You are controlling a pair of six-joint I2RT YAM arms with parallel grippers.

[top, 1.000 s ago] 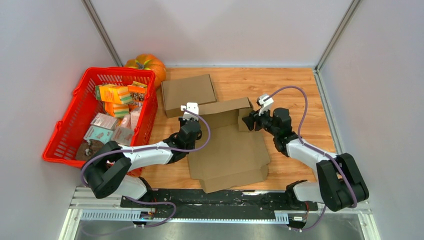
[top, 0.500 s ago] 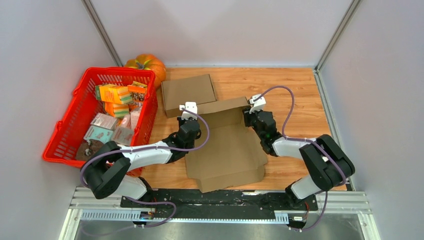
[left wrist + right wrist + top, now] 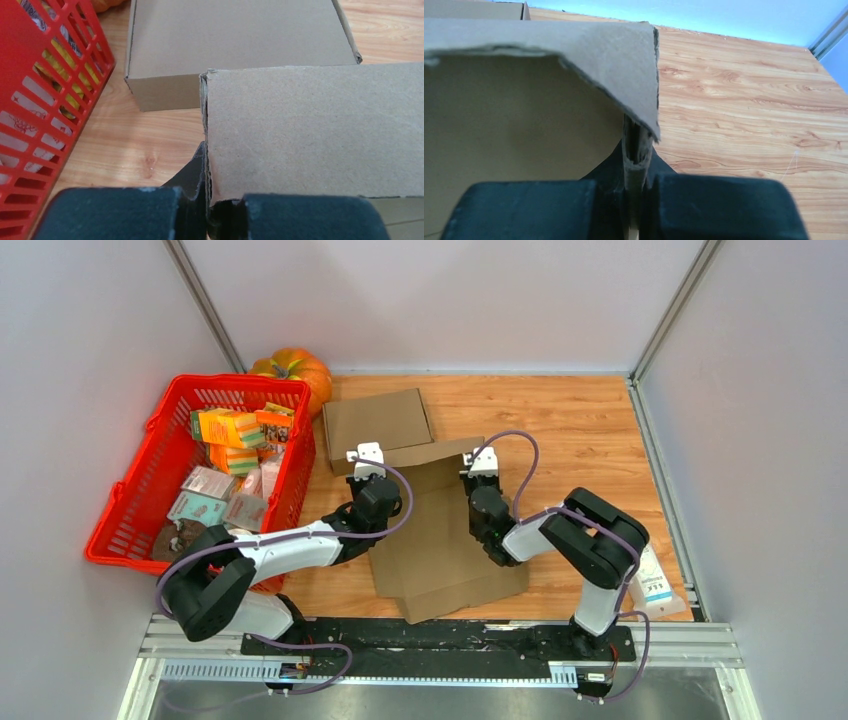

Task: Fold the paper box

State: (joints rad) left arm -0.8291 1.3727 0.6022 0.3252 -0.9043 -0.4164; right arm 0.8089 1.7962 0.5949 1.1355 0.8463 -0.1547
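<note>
- Top view: the paper box [image 3: 450, 540] lies partly opened at the middle of the table [image 3: 590, 430], with its far wall [image 3: 430, 455] raised at 12 o'clock. The left gripper [image 3: 372, 485] pinches that wall's 9 o'clock end and the right gripper [image 3: 478, 485] its 3 o'clock end. A closed carton [image 3: 378, 422] sits at 11 o'clock and a red basket [image 3: 245, 380] at 9 o'clock.
- Left wrist: the jaws are almost shut and clamp the wall's corner edge. The carton lies beyond at 12 o'clock, the basket at 9 o'clock.
- Right wrist: the jaws are almost closed on the wall's edge. Cardboard curls over at 11 o'clock, with bare table at 3 o'clock.
</note>
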